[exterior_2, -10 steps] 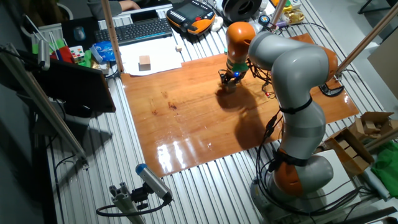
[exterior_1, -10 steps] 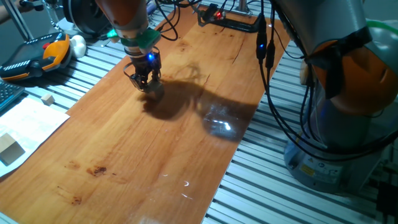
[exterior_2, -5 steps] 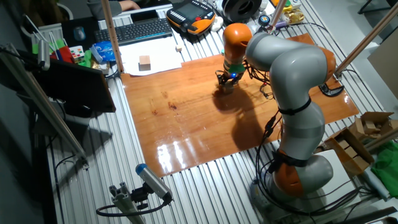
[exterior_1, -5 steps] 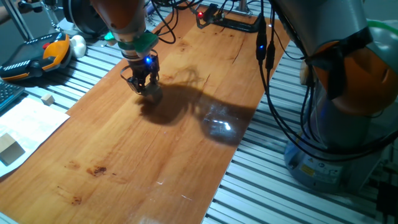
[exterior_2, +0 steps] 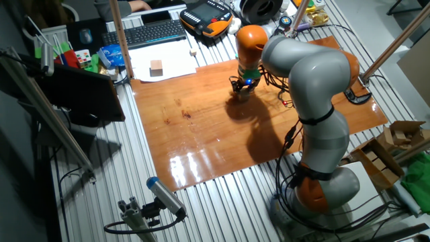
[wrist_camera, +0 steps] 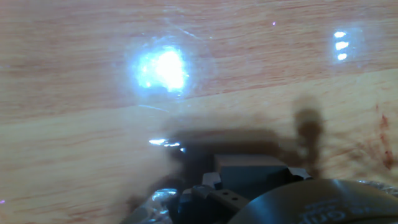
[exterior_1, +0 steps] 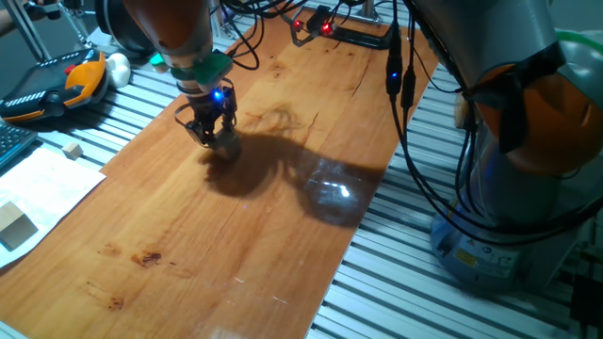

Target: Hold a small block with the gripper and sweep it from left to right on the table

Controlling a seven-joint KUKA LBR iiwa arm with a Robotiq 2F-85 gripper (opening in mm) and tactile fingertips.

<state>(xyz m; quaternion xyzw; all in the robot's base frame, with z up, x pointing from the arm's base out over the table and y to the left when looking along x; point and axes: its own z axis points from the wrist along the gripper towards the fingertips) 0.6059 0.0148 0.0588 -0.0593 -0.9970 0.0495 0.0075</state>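
The gripper [exterior_1: 216, 138] is held low over the table [exterior_1: 283, 207], near its left long edge as seen in one fixed view, with the fingers pointed straight down at the wood. A blue light is lit on the gripper's body, a teal-green band is seen just above it, and the orange arm [exterior_1: 174, 24] rises from there toward the top of the picture. In the other fixed view the same gripper [exterior_2: 243, 89] is seen at the far part of the table [exterior_2: 201, 134], and the large grey and orange arm [exterior_2: 306, 74] is arched over from its base at the near right side, so that the wrist is brought down almost upright.

The small block [exterior_1: 224, 141] is seen as a pale shape between the fingertips, right at the table's surface; whether it touches the wood cannot be told. The fingers are drawn in close around it, so the block appears to be gripped. In the hand view a greyish square face of the small block [wrist_camera: 249, 169] is seen just above the dark gripper parts, with the table [wrist_camera: 74, 93] and bright light reflections behind it.

A dark shadow is cast on the wood to the right of the gripper.

A larger wooden block [exterior_1: 13, 226] and a tiny cube [exterior_1: 73, 151] are left on white paper [exterior_1: 42, 188] off the table's left side, well apart from the gripper.
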